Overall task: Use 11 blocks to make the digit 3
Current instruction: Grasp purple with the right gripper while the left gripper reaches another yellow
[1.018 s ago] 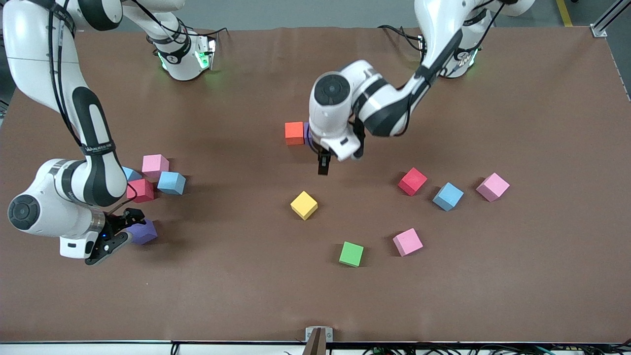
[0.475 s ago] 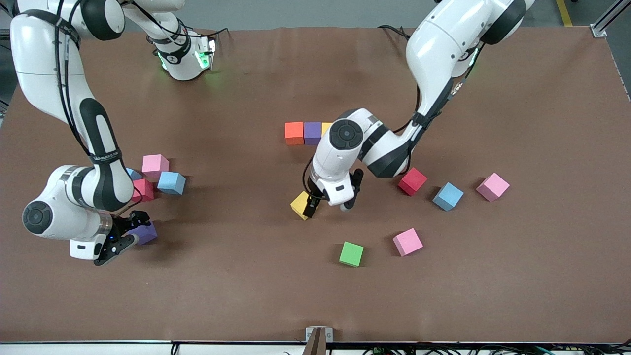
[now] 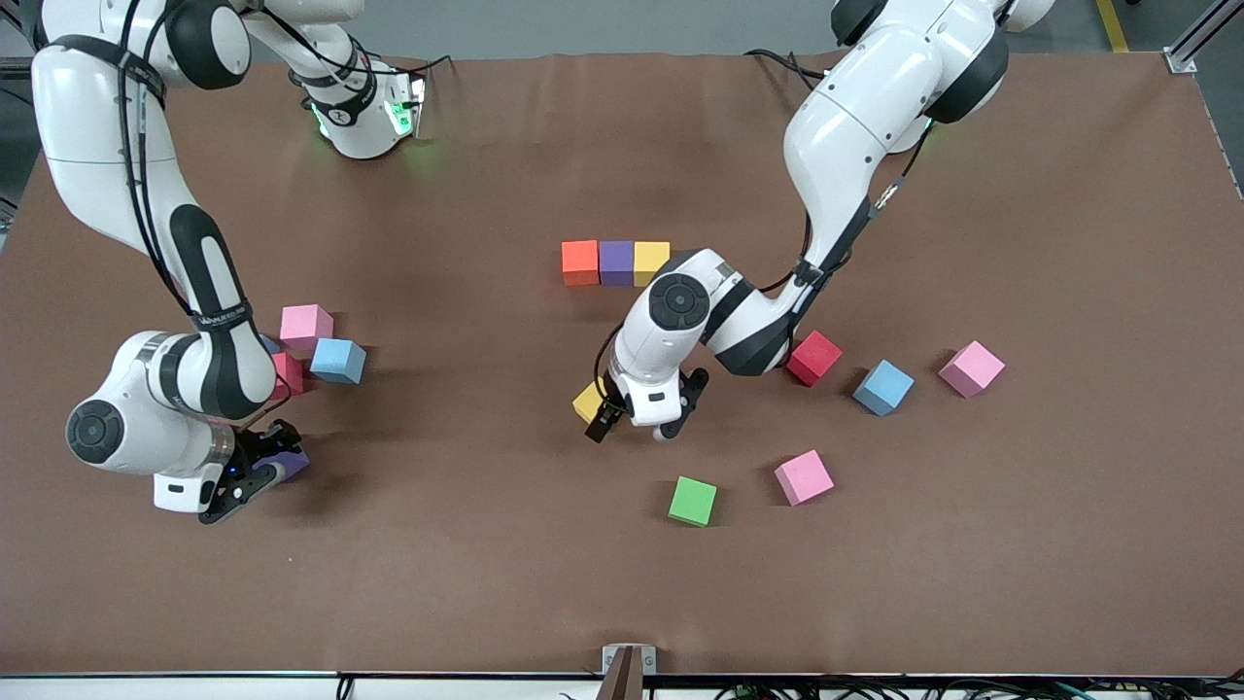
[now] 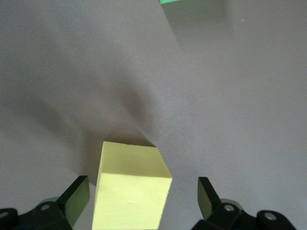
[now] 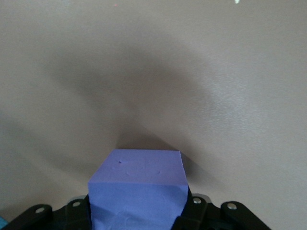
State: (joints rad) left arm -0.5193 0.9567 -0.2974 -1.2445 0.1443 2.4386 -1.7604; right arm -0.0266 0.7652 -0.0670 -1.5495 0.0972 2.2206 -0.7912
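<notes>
Left pincer (image 4: 143, 201) spread wide above the loose yellow block (image 4: 132, 191) on the table (image 3: 486, 583), right pincer (image 5: 136, 211) clamped on the purple block (image 5: 137, 191).

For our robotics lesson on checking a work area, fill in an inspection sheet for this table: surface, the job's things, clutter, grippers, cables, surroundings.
Surface: brown table, flat.
Job's things: orange block, purple block and yellow block touch in a row; other blocks lie scattered.
Clutter: nothing seen.
Grippers: left gripper open, above a loose yellow block; right gripper shut on a loose purple block.
Cables: black leads by the arm bases.
Surroundings: grey floor.
</notes>
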